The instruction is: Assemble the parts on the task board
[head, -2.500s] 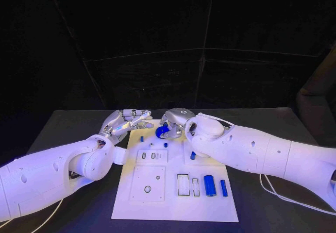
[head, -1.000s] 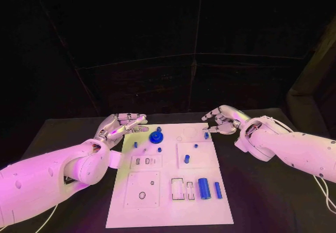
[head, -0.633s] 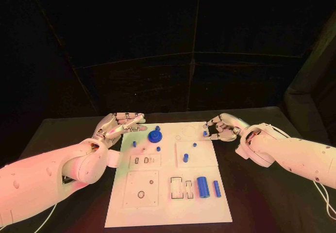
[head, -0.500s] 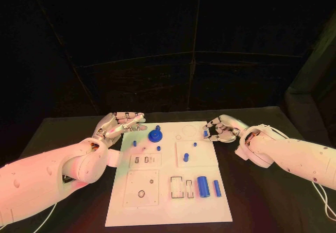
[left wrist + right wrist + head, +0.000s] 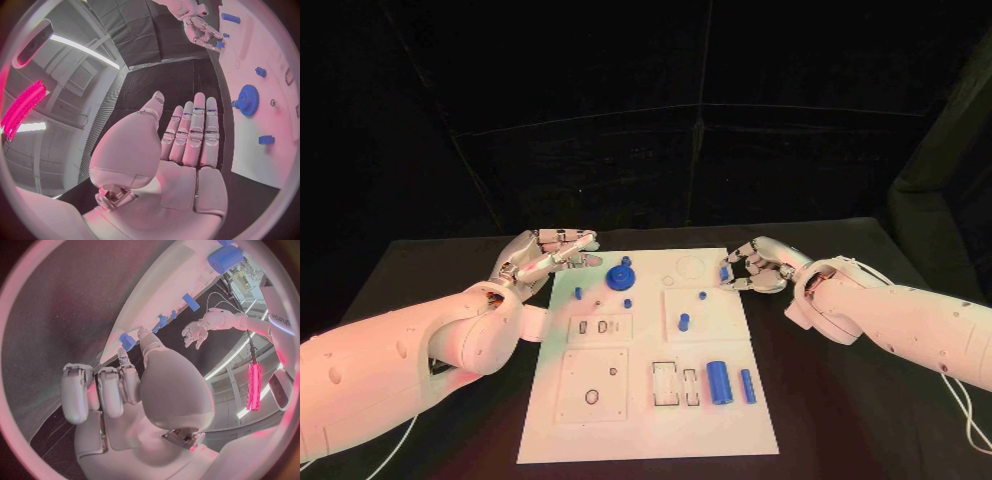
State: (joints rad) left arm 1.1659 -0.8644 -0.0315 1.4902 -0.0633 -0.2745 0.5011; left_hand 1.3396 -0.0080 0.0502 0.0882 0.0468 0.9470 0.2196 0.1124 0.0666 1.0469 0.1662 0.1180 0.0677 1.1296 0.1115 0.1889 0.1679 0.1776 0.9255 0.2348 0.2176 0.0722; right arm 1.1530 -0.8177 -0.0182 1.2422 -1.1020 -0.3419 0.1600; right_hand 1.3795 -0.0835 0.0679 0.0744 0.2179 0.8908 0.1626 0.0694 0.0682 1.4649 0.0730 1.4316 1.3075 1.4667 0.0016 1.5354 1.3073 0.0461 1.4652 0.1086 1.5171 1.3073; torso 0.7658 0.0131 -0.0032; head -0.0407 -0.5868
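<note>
Task board, no legible txt, blue gear

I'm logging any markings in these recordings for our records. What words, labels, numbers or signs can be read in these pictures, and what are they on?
"andy": the end of a dark word printed on the robot's body, seen in the right wrist view; its first letters run out of the picture.
Task board: no readable text; it shows outlines and slots, but no letters or numbers that can be made out.
Blue parts, such as the gear: no markings that can be read.
</note>
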